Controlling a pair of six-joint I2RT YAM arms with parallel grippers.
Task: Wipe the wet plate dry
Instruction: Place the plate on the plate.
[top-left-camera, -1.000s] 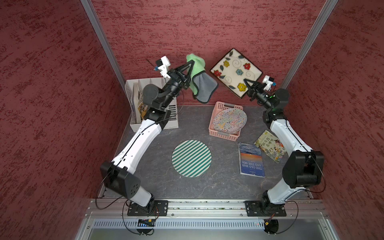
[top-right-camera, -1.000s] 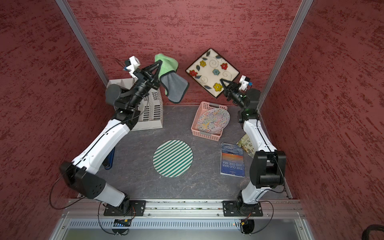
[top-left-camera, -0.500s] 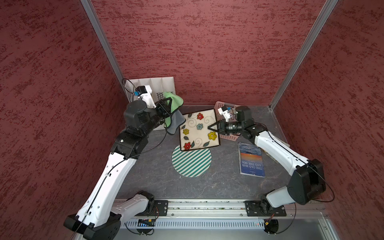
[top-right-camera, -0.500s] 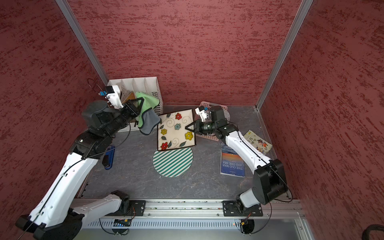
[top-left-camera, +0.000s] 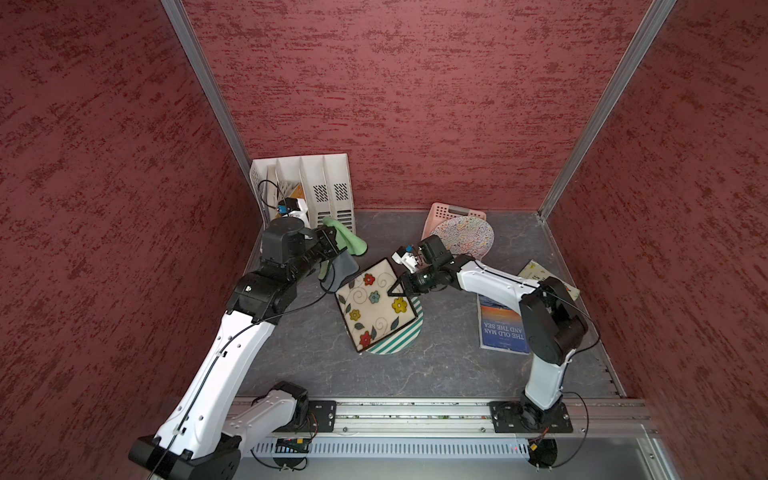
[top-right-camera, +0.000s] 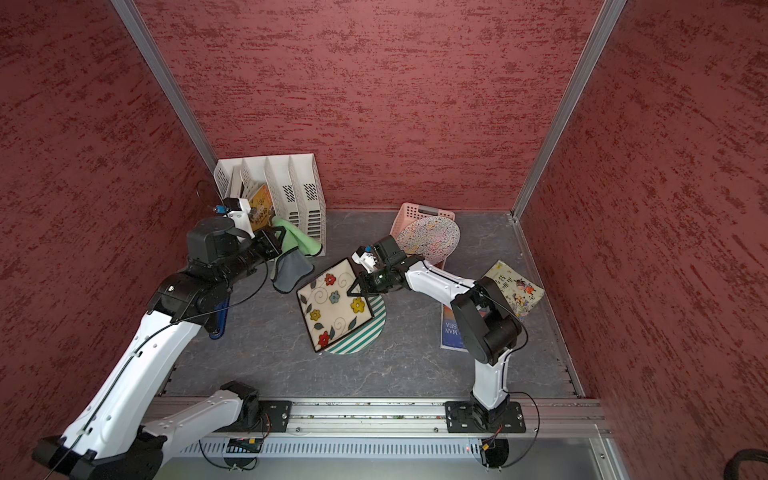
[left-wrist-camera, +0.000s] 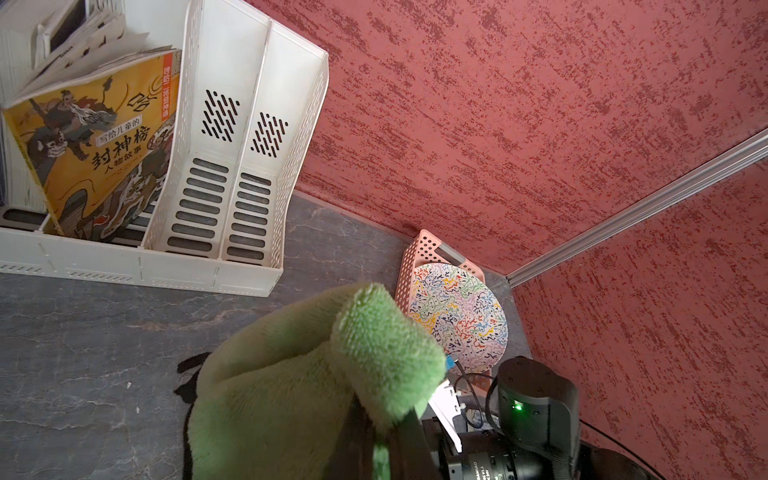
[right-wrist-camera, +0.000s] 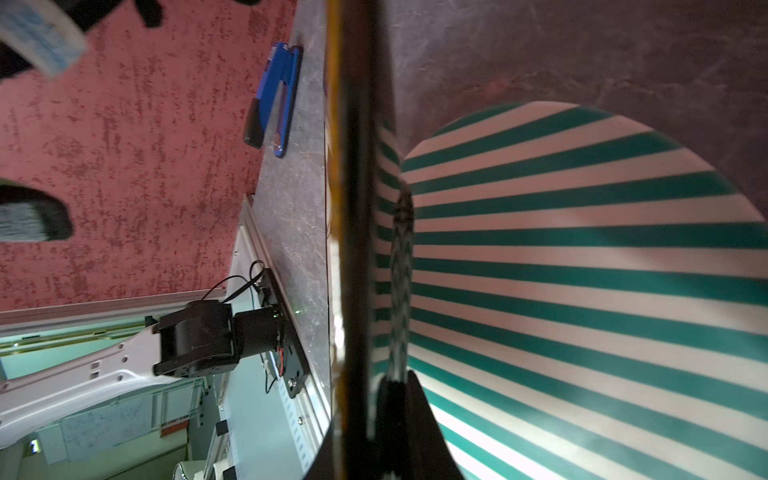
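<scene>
The right gripper is clamping the upper right edge of the square flowered plate, its jaws closed on the rim. In the right wrist view the gripper is showing the plate edge-on. The plate is sitting tilted over the green-striped round mat in the middle of the surface, covering much of it. Whether its lower corner is touching the mat cannot be told.

The left gripper is closed on a cloth, green on one face and grey on the other. The cloth is hanging just beside the plate's upper left corner, and contact is unclear.

Behind the left arm a white file rack is standing in the corner. A pink basket is holding a speckled round plate by the back wall, and a book is lying under the right arm.
</scene>
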